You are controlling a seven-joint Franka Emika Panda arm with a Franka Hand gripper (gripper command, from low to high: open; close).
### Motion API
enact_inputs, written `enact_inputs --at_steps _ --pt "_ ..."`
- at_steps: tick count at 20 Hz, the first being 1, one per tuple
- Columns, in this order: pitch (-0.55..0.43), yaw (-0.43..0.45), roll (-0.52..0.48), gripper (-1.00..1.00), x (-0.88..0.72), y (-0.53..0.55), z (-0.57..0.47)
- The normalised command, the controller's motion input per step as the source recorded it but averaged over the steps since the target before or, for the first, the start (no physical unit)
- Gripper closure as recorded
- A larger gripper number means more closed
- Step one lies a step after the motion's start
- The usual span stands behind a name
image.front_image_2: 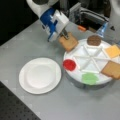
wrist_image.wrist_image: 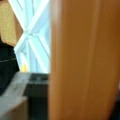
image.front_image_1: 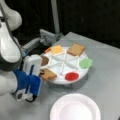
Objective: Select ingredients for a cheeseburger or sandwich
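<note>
Front view, tray: a round white divided tray point(image.front_image_1: 75, 65) is seen on a grey table point(image.front_image_1: 105, 75); all places below are given relative to this tray.
Front view, gripper: the gripper point(image.front_image_1: 42, 72) is placed at the tray's left edge, its fingers closed on a toast square point(image.front_image_1: 48, 74) at the lower-left rim.
Front view, other pieces: a yellow cheese square point(image.front_image_1: 57, 49) lies at the tray's top left, a second toast square point(image.front_image_1: 76, 49) at its top right, a green leafy piece point(image.front_image_1: 85, 63) at its right edge, a red disc point(image.front_image_1: 71, 76) at its bottom.
Front view, plate: a white paper plate point(image.front_image_1: 75, 108) is seen below the tray, apart from it.
Front view, opposite side: the gripper point(image.front_image_2: 64, 35) is seen at the tray's point(image.front_image_2: 75, 72) upper-left rim, clamped on the tilted toast square point(image.front_image_2: 68, 42). A dark brown patty point(image.front_image_2: 94, 40) sits at the tray's top, the cheese square point(image.front_image_2: 113, 51) at its right.
Wrist view: the held toast square point(wrist_image.wrist_image: 85, 62) fills the right side, the tray's white dividers point(wrist_image.wrist_image: 32, 37) being seen behind it.
</note>
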Motion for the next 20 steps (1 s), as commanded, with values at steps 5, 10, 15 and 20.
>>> enact_inputs --at_steps 5,10,15,20 --pt "0.163 0.159 0.06 1.0 0.49 -0.26 0.27" --pt "0.141 0.149 0.026 1.0 0.62 -0.34 0.2" --pt "0.107 0.232 0.042 1.0 0.65 -0.41 0.0" --pt "0.077 0.379 0.053 1.0 0.77 -0.47 -0.08"
